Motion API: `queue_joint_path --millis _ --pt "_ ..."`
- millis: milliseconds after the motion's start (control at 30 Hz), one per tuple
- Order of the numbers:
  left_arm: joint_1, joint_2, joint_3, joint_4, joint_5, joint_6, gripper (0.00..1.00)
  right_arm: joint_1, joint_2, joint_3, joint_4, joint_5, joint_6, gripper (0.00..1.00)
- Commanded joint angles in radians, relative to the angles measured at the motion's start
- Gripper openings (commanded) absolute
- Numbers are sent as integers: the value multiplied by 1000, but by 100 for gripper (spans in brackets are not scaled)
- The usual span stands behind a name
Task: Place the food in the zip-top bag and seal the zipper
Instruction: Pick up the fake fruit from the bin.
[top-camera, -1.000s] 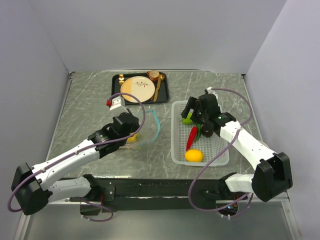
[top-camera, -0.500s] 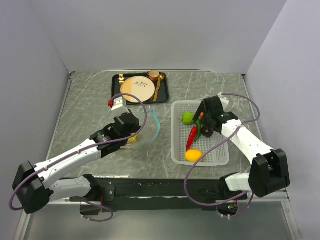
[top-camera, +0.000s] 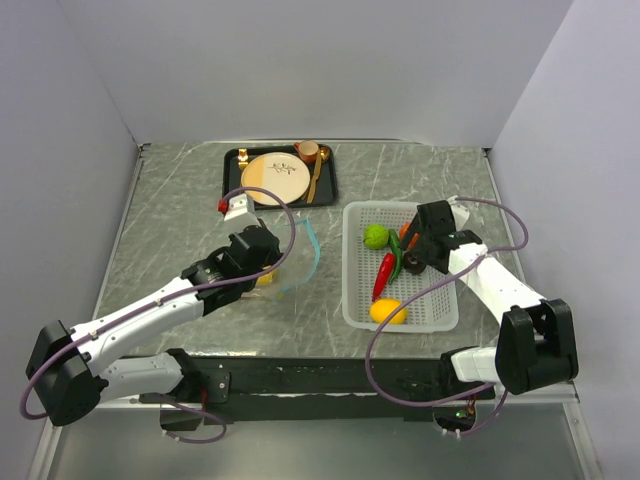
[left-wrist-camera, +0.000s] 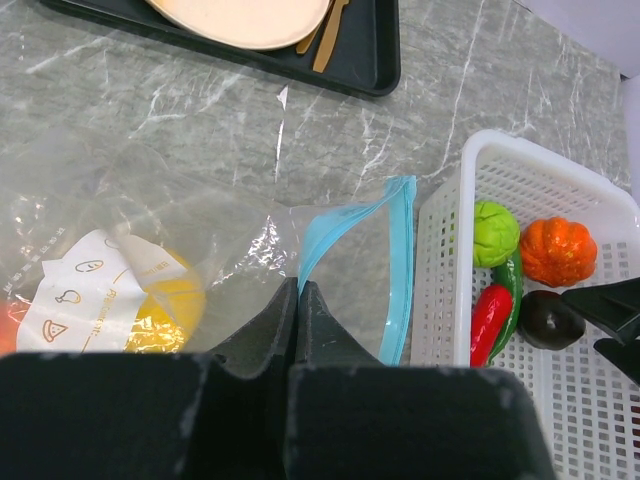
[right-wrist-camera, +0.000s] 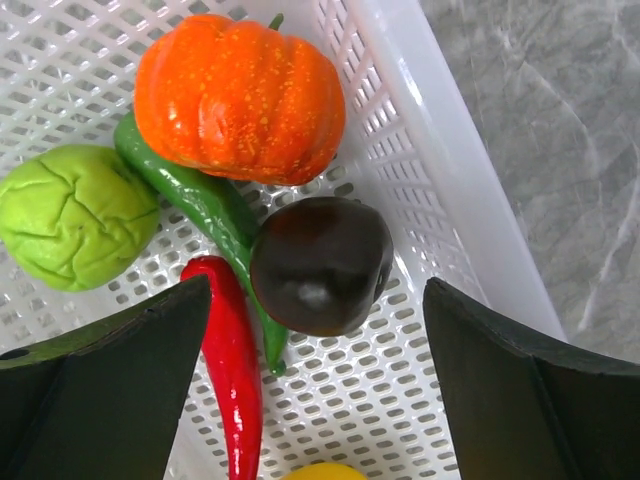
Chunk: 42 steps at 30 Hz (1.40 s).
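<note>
Zip-top bag (left-wrist-camera: 190, 225): clear and crumpled, white label showing. It sits on the desk (top-camera: 170, 220), just left of the basket.
Zipper (left-wrist-camera: 402, 270): light blue, unsealed, curving open just beside the basket wall.
Bag contents: one yellow fruit and an orange-red item.
Left tool (left-wrist-camera: 297, 292): closed, pinching the bag's film near its mouth.
White mesh basket (right-wrist-camera: 415, 140): holds cabbage (right-wrist-camera: 70, 215), orange ribbed fruit (right-wrist-camera: 240, 100), green chili (right-wrist-camera: 185, 195), red chili (right-wrist-camera: 235, 370), dark round fruit (right-wrist-camera: 320, 265) and lemon (top-camera: 388, 311).
Right tool (right-wrist-camera: 315, 300): jaws wide apart above the dark round fruit, holding nothing.
</note>
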Motion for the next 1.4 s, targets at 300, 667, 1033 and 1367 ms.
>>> queue_joint_path --millis 300,667,1033,1367 --pt "3 -12 12 25 7 13 1 -41 0 -39 79 -74 -35 75" --pt "3 -1 12 30 20 10 1 -44 25 -46 88 -86 -43 75" --pt "3 0 11 30 17 8 1 -41 51 -54 108 -106 -49 71" --pt "3 -7 3 28 10 5 1 -44 42 -59 119 -121 -52 53"
